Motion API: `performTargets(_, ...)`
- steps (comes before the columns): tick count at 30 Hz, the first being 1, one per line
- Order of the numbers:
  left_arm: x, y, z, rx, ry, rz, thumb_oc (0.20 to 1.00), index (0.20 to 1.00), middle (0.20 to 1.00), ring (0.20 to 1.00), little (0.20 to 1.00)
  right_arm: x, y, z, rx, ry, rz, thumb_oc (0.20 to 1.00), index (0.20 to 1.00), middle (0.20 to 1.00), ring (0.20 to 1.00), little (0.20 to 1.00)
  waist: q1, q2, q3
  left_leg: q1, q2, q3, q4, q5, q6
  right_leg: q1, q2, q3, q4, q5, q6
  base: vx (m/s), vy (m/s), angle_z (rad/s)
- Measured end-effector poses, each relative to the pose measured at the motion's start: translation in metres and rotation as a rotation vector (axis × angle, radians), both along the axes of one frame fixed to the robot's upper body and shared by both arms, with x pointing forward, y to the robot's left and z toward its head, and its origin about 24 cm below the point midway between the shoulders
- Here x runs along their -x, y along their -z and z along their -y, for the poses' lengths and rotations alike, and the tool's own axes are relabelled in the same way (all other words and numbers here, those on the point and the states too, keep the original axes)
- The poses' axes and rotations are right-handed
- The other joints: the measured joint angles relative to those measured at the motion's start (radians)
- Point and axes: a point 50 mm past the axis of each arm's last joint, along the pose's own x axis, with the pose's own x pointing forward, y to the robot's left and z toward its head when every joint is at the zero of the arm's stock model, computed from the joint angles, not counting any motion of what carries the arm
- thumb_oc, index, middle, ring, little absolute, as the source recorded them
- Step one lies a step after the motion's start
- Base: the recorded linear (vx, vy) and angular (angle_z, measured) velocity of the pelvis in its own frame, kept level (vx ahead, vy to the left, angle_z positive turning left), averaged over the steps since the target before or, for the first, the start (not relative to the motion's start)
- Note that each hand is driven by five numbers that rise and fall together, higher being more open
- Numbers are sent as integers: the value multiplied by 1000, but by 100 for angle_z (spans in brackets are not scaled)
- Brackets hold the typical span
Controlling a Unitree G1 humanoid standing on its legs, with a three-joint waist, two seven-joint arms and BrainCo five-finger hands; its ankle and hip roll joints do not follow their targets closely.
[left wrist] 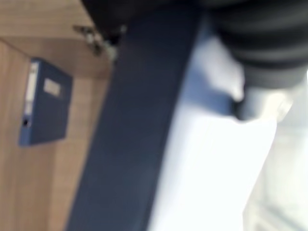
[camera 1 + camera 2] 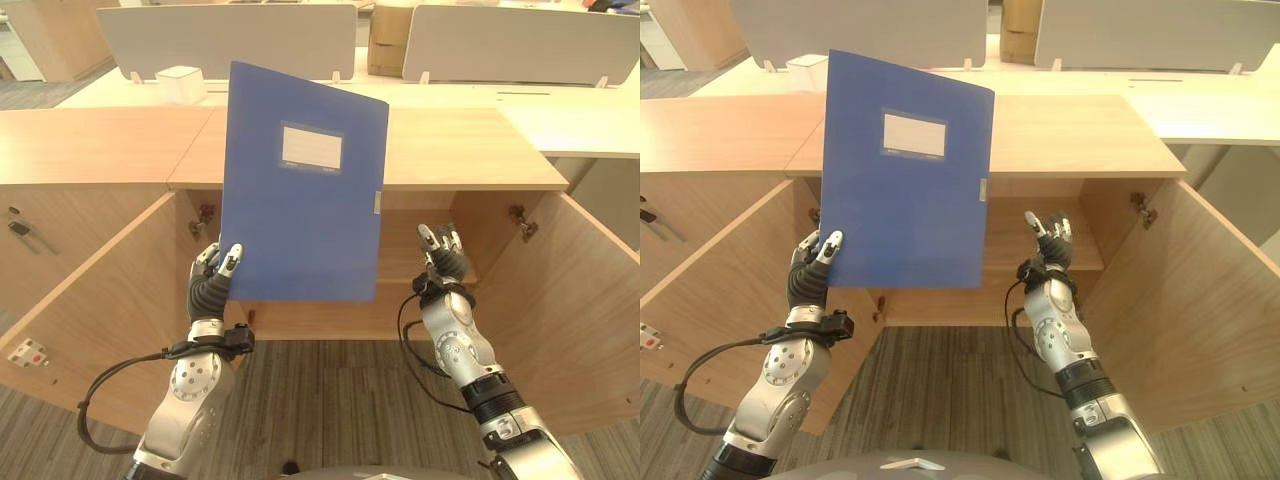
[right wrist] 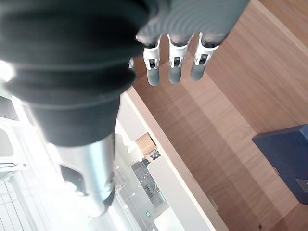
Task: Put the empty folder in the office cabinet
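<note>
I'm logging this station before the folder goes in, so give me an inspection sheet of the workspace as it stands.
Surface: wooden cabinet top, bare where seen.
Job's things: blue folder held upright in front of the open office cabinet; both doors swung wide.
Clutter: a second blue folder lies inside the cabinet; small white box on the desk behind.
Hands: left hand pinches the held folder's lower corner; right hand open, holding nothing, beside the folder.
Cables: nothing seen apart from the robot's own.
Surroundings: desks with grey divider panels, cardboard boxes beyond.
</note>
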Motion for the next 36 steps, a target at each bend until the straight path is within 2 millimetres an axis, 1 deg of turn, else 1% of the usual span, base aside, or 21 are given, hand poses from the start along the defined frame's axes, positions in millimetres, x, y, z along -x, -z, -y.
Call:
performTargets(2,0,0,0,-1,1,0,200,200,200,200,200,1,0,-6,5,-34,5,1000,1000,1000,1000,1000,-1,0,1,0,0,0,-1,0,0,0,0,0,0,0,0,0,0,0)
performTargets(5,0,0,0,-1,4,0,200,200,200,200,200,3,-12,-16,3,-94,60,1000,1000,1000,1000,1000,0,-2,4,0,0,-1,-1,0,0,0,0,-1,0,0,0,0,0,0)
performTargets(8,0,0,0,-4,5,0,200,200,200,200,200,2,-17,-18,22,-130,82,1000,1000,1000,1000,1000,2,-7,7,-1,0,-2,-1,0,0,1,0,-2,0,0,0,2,-4,2)
performTargets(9,0,0,0,-9,13,0,200,200,200,200,200,3,-27,-22,78,-202,126,1000,1000,1000,1000,1000,2,-12,11,-4,0,-4,-1,-1,0,-1,-1,-8,0,0,0,7,-11,5)
performTargets(10,0,0,0,-11,17,-4,200,200,200,200,200,3,-32,-23,82,-219,150,1000,1000,1000,1000,1000,2,-13,10,-3,0,-5,-1,-1,0,1,0,-9,0,0,0,6,-8,4)
performTargets(11,0,0,0,-11,17,-4,200,200,200,200,200,3,-32,-23,82,-219,150,1000,1000,1000,1000,1000,2,-13,10,-3,0,-5,-1,-1,0,1,0,-9,0,0,0,0,0,0)
performTargets(13,0,0,1,-14,29,-6,200,200,200,200,200,0,-43,-29,103,-265,197,1000,1000,1000,1000,1000,1,-14,10,-4,0,-5,-1,-1,-1,0,0,-11,-1,0,0,0,0,0)
performTargets(14,0,-3,2,-14,41,3,200,200,200,200,200,-3,-52,-33,123,-297,233,1000,1000,1000,1000,1000,2,-17,12,-4,0,-6,-1,-1,-1,0,0,-13,-1,0,0,0,0,0)
performTargets(15,1,-4,3,-16,46,11,200,200,200,200,200,-4,-54,-36,134,-317,243,1000,1000,1000,1000,1000,2,-19,12,-4,0,-7,-1,-1,-1,0,0,-13,0,0,0,10,-9,3)
performTargets(18,1,-10,3,-33,65,34,200,200,200,200,200,-3,-54,-42,146,-362,242,1000,1000,1000,1000,1000,3,-26,16,-6,0,-11,-1,-1,-1,1,0,-18,0,0,0,7,-5,5)
performTargets(21,2,-13,2,-53,69,48,200,200,200,200,200,-1,-49,-49,161,-401,215,1000,1000,1000,1000,1000,4,-33,20,-9,0,-15,7,0,-1,0,0,-22,2,0,-1,7,2,4)
performTargets(36,2,-13,3,-41,75,38,200,200,200,200,200,0,-45,-55,156,-431,192,1000,1000,1000,1000,1000,12,-37,21,-14,-1,-27,8,4,-2,0,0,-26,4,3,-4,1,0,1)
